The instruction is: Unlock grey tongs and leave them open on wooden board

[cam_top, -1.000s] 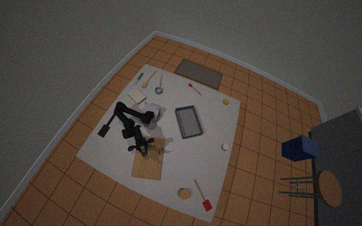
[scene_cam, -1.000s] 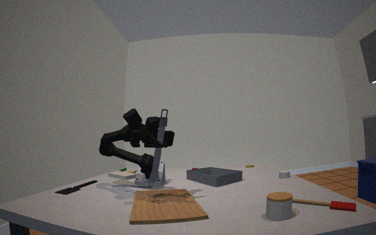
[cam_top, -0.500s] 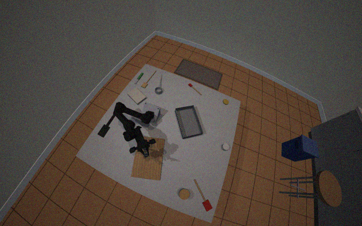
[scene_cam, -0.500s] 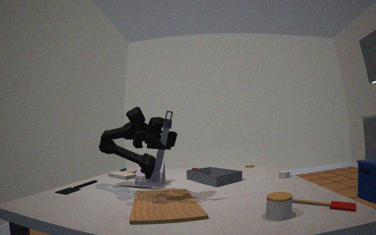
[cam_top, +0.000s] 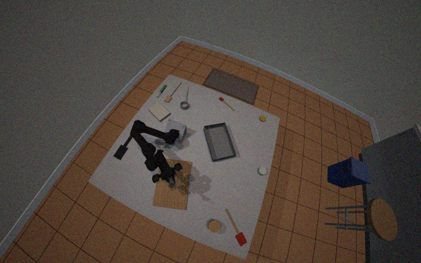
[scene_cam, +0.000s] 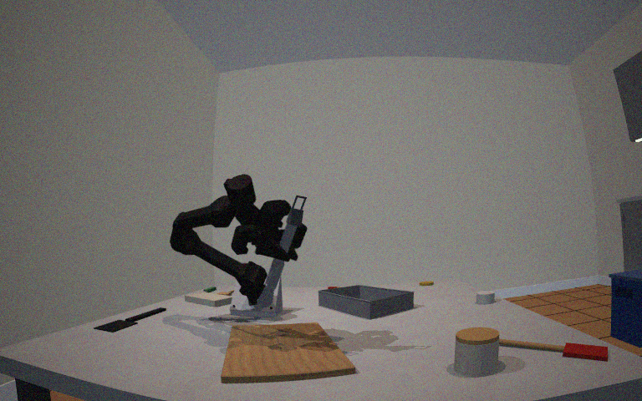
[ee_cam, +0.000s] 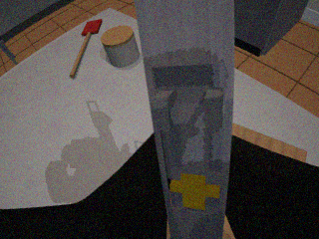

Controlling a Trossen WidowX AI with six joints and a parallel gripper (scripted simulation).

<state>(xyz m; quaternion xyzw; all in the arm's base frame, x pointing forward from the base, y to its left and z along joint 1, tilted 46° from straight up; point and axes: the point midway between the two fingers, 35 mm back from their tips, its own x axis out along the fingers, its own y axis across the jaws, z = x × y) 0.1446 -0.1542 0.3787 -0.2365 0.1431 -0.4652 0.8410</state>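
My gripper [cam_top: 171,181] [scene_cam: 289,251] [ee_cam: 181,134] is shut on the grey tongs [cam_top: 172,184] [scene_cam: 293,222] [ee_cam: 185,25] and holds them raised above the table. In the exterior view the tongs stand steeply, slightly tilted, with the wire loop at the top and the long arms running down. The arms look close together; whether the lock is engaged cannot be told. A yellow cross mark [ee_cam: 194,190] shows on the tongs. The wooden board [cam_top: 170,200] [scene_cam: 283,366] [ee_cam: 271,141] lies flat below and nearer the exterior camera. The roasting tin [cam_top: 221,141] [scene_cam: 343,304] has nothing across it.
A lidded canister [cam_top: 214,226] [scene_cam: 476,354] [ee_cam: 122,50] stands beyond the board, beside a red-headed spatula [cam_top: 240,239] [scene_cam: 585,352] [ee_cam: 92,27]. A pale block [cam_top: 159,111] [scene_cam: 208,298] lies near the arm base. A black spatula [cam_top: 120,152] [scene_cam: 114,326] lies at the table edge.
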